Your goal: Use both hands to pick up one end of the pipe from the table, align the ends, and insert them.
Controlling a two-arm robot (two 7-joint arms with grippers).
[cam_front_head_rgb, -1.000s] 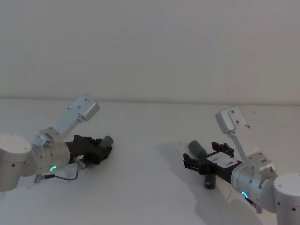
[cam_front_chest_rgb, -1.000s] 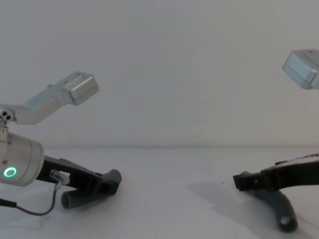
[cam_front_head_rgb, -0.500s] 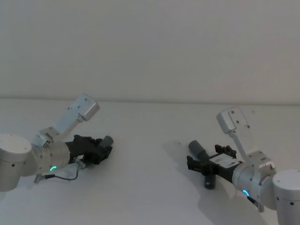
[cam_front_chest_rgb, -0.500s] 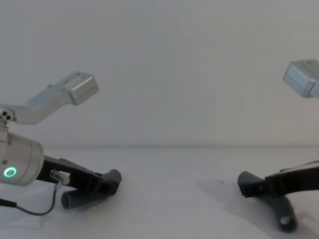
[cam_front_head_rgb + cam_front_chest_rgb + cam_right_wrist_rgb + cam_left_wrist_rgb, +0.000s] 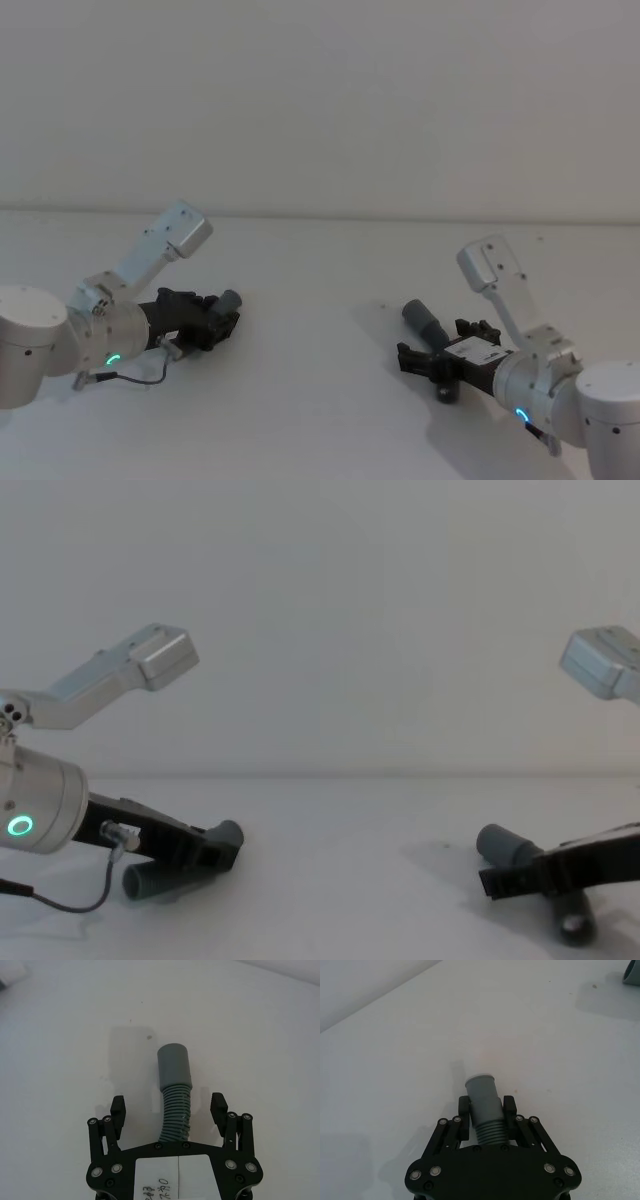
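Table (image 5: 395,1050): left tool (image 5: 486,1104) clamps half-hidden left hose (image 5: 481,1087); right tool (image 5: 168,1101) straddles right hose (image 5: 174,1067).

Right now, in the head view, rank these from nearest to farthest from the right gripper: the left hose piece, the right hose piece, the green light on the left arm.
1. Right hose piece, between the right gripper's open fingers, right side.
2. Left hose piece, far left, held by the left gripper.
3. Green light on the left arm, farther left still.
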